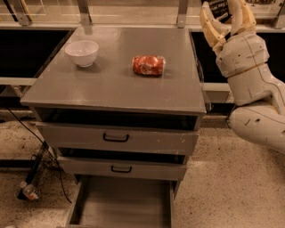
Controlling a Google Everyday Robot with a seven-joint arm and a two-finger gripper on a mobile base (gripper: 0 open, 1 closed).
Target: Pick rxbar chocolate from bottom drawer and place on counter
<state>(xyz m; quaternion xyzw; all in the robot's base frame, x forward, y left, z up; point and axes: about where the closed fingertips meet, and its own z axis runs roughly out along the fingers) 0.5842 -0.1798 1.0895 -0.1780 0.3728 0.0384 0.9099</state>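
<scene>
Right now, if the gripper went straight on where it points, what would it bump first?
Probably nothing: the gripper, upper right beside the counter, holding the rxbar chocolate, points up out of view.

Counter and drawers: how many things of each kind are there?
White round bowl on the grey counter: 1
Red-orange shiny soda can: 1
Grey drawers: 3
Black flat bar held in the gripper, up right of the counter: 1
Total: 6

text legible: none | pale lettering on chocolate bar [217, 6]: unreadable | my gripper [225, 14]: top right, beside counter [111, 84], clamped on the bar
</scene>
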